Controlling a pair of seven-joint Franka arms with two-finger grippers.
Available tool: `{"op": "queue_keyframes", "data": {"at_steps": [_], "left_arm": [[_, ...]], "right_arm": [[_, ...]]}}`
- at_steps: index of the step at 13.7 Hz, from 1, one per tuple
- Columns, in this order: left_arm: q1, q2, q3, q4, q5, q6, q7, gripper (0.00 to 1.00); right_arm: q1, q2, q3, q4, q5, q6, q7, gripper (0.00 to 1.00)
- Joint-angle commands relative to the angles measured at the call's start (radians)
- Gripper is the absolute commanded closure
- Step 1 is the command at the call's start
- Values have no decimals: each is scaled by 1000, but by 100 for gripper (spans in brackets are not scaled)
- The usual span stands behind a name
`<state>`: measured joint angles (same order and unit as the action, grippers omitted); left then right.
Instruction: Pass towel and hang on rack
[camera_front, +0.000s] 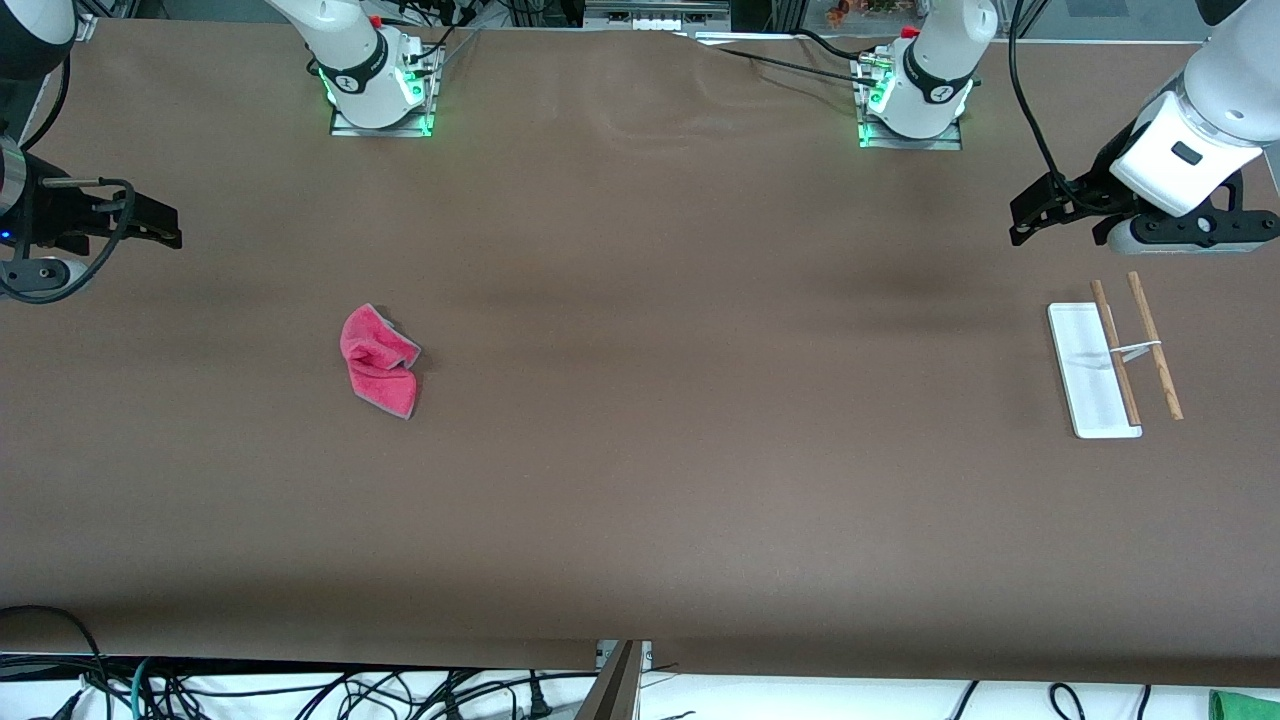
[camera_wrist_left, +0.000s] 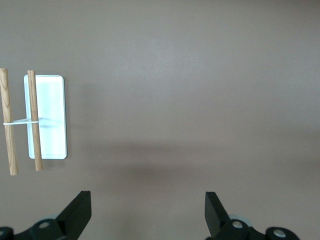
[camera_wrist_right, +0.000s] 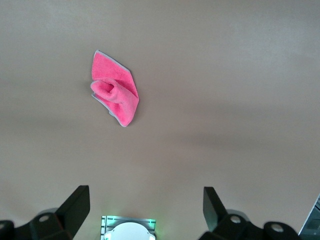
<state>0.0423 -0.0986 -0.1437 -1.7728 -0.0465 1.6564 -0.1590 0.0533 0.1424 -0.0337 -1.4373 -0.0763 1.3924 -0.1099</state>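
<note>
Nothing's been picked up yet here. The towel (camera_front: 379, 360) is lying crumpled on the counter (camera_front: 640, 480) toward the right arm's end, roughly midway between the edge where the arm bases stand and the edge by the front camera. The rack (camera_front: 1113, 357) sits way off toward the left arm's end, well apart from the towel. Right hand (camera_front: 160, 225) is up in the air over its end of the counter, fingers spread wide and holding nothing. Left hand (camera_front: 1030, 215) is the same deal, released and empty, hanging over bare counter just up from the rack. My guess on the towel: light, floppy terry, not slippery and not fragile, but it'll sag and unfold once lifted. I'd pinch it on the raised fold in the middle, or on a corner so a free edge is left for the other hand at the pass. The front view is the only one showing both things and both arms together. The right wrist view shows the towel's bunched fold and grey trim (camera_wrist_right: 114, 92) way better, while the left wrist view shows the rack's two rods (camera_wrist_left: 34, 120) and thin crosspiece clearly.
</note>
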Motion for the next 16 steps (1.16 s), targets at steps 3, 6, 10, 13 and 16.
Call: {"op": "queue_keyframes", "data": {"at_steps": [3,6,10,13,16], "left_arm": [[11,-19,-5,-11,-16,-9,-4,0],[11,-18,-5,-10,-16,-7,-4,0],[11,-16,-5,-10,-16,-7,-4,0],[11,-16,-5,-7,-16,-6,-5,0],[11,-16,-5,-8,-16,-7,-5,0]], "right_arm": [[-15,5,20,18,13,-6,-8,0],[-13,14,20,32,13,-9,-8,0],[-13,16,20,32,15,-9,-8,0],[-13,16,20,32,15,-4,-10,0],[-13,22,20,32,15,2,-20,0]]}}
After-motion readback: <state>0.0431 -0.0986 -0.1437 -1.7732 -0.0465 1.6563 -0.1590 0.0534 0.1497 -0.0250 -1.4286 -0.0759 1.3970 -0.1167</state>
